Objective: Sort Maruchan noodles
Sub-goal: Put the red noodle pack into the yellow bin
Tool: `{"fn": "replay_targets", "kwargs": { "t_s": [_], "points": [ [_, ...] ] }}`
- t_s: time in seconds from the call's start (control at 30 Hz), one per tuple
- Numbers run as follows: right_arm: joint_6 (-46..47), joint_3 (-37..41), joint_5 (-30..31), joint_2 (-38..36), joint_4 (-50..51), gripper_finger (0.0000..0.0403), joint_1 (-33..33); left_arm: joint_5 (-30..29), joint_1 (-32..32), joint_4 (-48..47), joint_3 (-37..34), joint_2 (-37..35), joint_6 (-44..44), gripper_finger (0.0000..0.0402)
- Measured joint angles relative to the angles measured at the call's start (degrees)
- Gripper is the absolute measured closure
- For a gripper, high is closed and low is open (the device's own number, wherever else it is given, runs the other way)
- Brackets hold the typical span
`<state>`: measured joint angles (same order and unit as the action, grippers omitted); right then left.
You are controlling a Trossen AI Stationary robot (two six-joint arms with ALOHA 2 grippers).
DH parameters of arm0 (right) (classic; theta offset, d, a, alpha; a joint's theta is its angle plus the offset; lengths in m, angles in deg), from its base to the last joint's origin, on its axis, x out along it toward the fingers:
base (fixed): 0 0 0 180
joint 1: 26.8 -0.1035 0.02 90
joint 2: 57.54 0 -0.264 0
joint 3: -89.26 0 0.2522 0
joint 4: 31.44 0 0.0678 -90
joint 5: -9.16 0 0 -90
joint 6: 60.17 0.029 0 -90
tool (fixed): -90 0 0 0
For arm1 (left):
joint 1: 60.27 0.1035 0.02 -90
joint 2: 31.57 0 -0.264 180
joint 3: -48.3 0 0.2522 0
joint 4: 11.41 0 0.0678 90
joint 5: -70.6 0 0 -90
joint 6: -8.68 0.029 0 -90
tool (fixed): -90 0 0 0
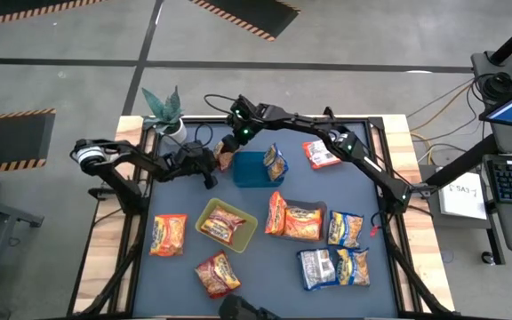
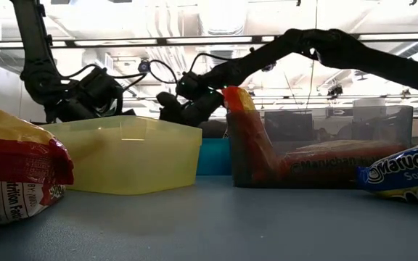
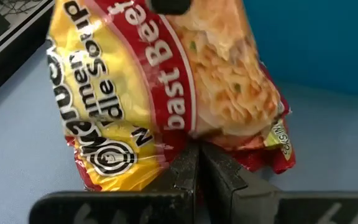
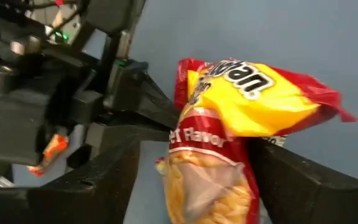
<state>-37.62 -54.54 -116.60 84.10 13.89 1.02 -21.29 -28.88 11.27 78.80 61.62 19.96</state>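
Note:
One Maruchan noodles packet [image 3: 166, 81], yellow and red with "Roast Beef" print, is held between both arms at the table's far left, beside the blue tray [image 1: 252, 173]. My left gripper [image 3: 197, 165] is shut on its lower red edge. My right gripper [image 4: 194, 146] reaches across from the right and is open, one finger on each side of the packet's other end [image 4: 210, 186]. In the high view the packet [image 1: 226, 160] shows only as a small orange patch between my left gripper [image 1: 210, 164] and my right gripper [image 1: 231, 147]. My left gripper pinches the packet's red sealed edge [image 3: 185, 146] between its two fingers, at the middle of that end. The fingers come from the table's left, slanting down, and the packet stands up and away from them. Whether it is clear of the table I cannot tell. My right gripper's fingers [image 4: 291, 180] flank the packet; whether they touch it I cannot tell.
A yellow-green tray [image 1: 238, 238] holds one packet and a dark tray [image 1: 320, 206] holds orange ones. A blue-and-yellow packet [image 1: 276, 163] leans at the blue tray's right side. Loose packets [image 1: 167, 236] [image 1: 218, 274] [image 1: 332, 267] [image 1: 320, 154] lie around. A potted plant [image 1: 163, 107] stands at the far left corner.

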Motion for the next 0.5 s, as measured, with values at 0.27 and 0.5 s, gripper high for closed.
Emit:
{"fn": "replay_targets", "kwargs": {
  "t_s": [0.27,0.5],
  "points": [
    [0.3,0.0,1.2,0.0,-0.6,0.0229,-0.5,0.0,0.0,0.7,0.0,0.0,-0.4,0.0402],
    [-0.7,0.0,4.6,0.0,-0.7,0.027,-1.3,0.0,0.0,1.1,-0.1,0.0,-0.4,0.0402]
  ]
}}
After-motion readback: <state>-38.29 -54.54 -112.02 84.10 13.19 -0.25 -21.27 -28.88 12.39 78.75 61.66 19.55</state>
